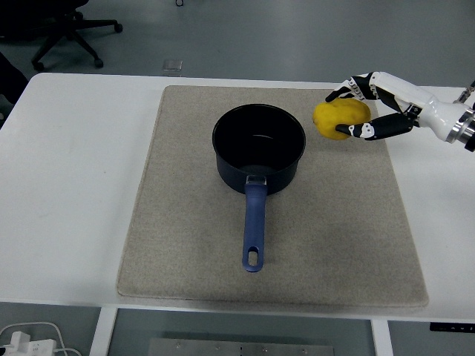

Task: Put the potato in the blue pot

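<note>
Office chair (56,26): black, on the grey floor beyond the desk's far left corner, partly cut off by the picture's edge.

Desk (74,185): white, spanning the view.

Mat (185,222): beige, rectangular, lying flat on the desk's middle.

Blue pot (259,148): dark blue saucepan, upright on the mat's far half, dark and empty inside. Its blue handle (254,226) points toward the near edge, with a hanging hole at the end.

Potato (340,119): yellow, rounded, held above the mat just right of the pot's rim, apart from the pot and not inside it.

Right hand (367,107): black and white, entering from the right edge, closed around the potato, with fingers (350,89) curled over its far side and the thumb (364,131) under its near side.

Left arm: out of view.
</note>
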